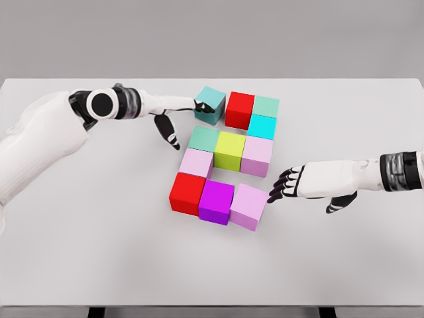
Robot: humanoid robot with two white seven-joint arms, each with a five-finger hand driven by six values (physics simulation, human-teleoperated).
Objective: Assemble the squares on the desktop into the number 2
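White desktop [79, 252], spanning nearly the whole head view, carrying everything else. Left arm [40, 139] reaching in from the left edge; right arm [371, 175] coming in from the right edge, lower down.

Near the middle of the desktop, a cluster of eleven cubes already close to a 2. Top row: teal cube [210, 105], red cube [240, 109], mint cube [266, 106], with a cyan cube [262, 126] just under the mint one. Middle row: green cube [203, 139], yellow-green cube [230, 150], pale pink cube [257, 156]. Below the green one, a second pale pink cube [196, 162]. Bottom row: lower red cube [187, 193], magenta cube [216, 202], lilac cube [250, 206].

Left hand [173, 112] stretched flat, fingertips over the teal cube, thumb hanging loose, gripping nothing. Right hand [286, 184] likewise released, dark fingertips at the lilac cube's right edge, pushing rather than grasping.

Risks from here, as judgement only: teal cube sitting slightly skewed and apart from the red one, so an off-centre push likely to spin it instead of closing the gap. Too hard a shove on the lilac cube liable to slide the whole bottom row leftward and break alignment with the column above.
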